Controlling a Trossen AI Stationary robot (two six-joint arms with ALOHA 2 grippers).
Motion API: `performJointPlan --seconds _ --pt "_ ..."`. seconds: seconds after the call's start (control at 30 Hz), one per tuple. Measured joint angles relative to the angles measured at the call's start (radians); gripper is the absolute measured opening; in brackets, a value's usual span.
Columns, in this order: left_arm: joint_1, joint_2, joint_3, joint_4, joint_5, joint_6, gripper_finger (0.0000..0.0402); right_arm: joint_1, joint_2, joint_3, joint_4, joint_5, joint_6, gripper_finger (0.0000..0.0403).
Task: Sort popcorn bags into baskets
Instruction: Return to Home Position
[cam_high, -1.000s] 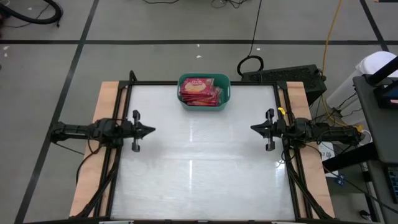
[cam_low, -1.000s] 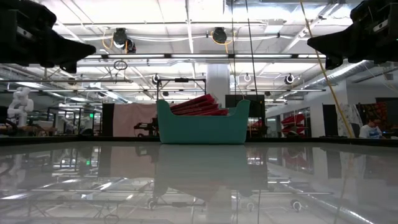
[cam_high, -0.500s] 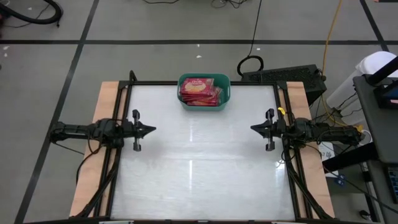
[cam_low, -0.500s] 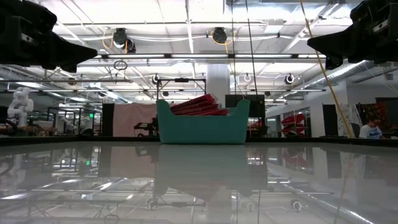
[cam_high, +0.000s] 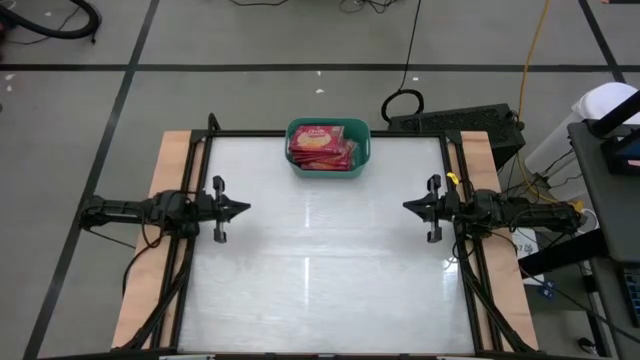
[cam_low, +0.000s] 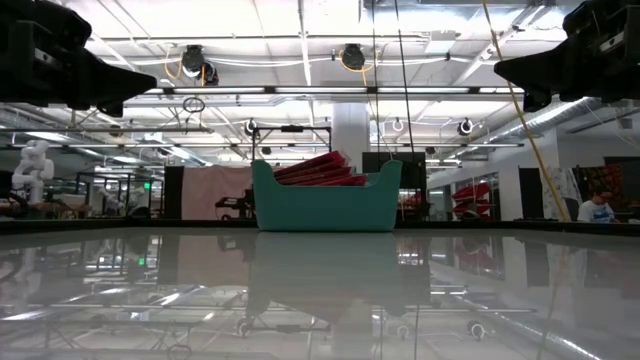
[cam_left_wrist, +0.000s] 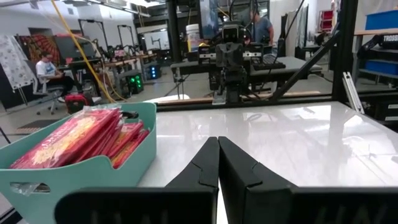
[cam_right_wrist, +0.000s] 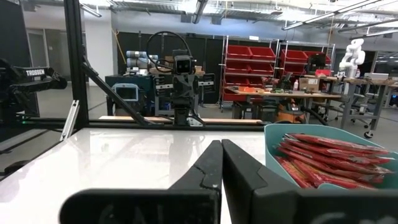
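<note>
A teal-green tub (cam_high: 329, 146) stands at the middle of the table's far edge, and several red popcorn bags (cam_high: 322, 147) lie stacked inside it, the top one showing its yellow popcorn picture. In the low view the bags (cam_low: 318, 170) stick up above the tub's rim (cam_low: 325, 192). My left gripper (cam_high: 243, 209) hovers shut at the table's left side, and my right gripper (cam_high: 408, 206) hovers shut at its right side. Both point toward the table's middle, far from the tub, and hold nothing.
The glossy white table top (cam_high: 325, 260) lies between the two arms. Black frame rails (cam_high: 190, 280) run along both sides. Cables and a black box (cam_high: 470, 125) sit beyond the far right corner. A person (cam_left_wrist: 45, 68) sits in the room behind.
</note>
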Motion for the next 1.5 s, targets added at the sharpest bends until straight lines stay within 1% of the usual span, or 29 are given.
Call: performJointPlan --seconds 0.13,0.27,0.33,0.43,0.5,0.67,0.8,0.97,1.3,1.5 --pt "0.0 0.0 0.0 0.004 0.0 0.001 0.0003 0.0 0.0 0.0 0.0 0.0 0.0 0.0" --pt "0.0 0.0 0.0 0.043 0.0 -0.012 0.0003 0.0 0.0 0.0 0.0 0.0 0.0 0.0" --pt "0.0 0.0 0.0 0.045 0.0 -0.038 0.0003 0.0 0.0 0.0 0.0 0.0 0.0 0.0" --pt "0.0 0.0 0.0 0.041 -0.002 -0.131 0.0003 0.0 0.0 0.0 0.0 0.0 0.0 0.0" --pt "0.0 0.0 0.0 0.058 -0.008 -0.157 0.0003 0.0 0.0 0.0 0.0 0.0 0.0 0.0" --pt "-0.003 -0.018 0.001 0.125 0.025 -0.08 0.0002 0.0 0.0 0.0 0.0 0.0 0.0 0.0" --pt "-0.003 -0.017 0.001 0.084 0.025 -0.077 0.0002 0.0 0.0 0.0 0.0 0.0 0.0 0.0" --pt "-0.003 -0.017 0.001 -0.026 0.03 -0.095 0.0001 0.0 0.0 0.0 0.0 0.0 0.0 0.0" --pt "-0.003 -0.015 0.002 -0.034 0.081 -0.129 0.0003 0.0 0.0 0.0 0.0 0.0 0.0 0.0" --pt "-0.003 -0.015 0.002 -0.034 0.08 -0.117 0.002 0.0 0.0 0.0 0.0 0.0 0.0 0.0"
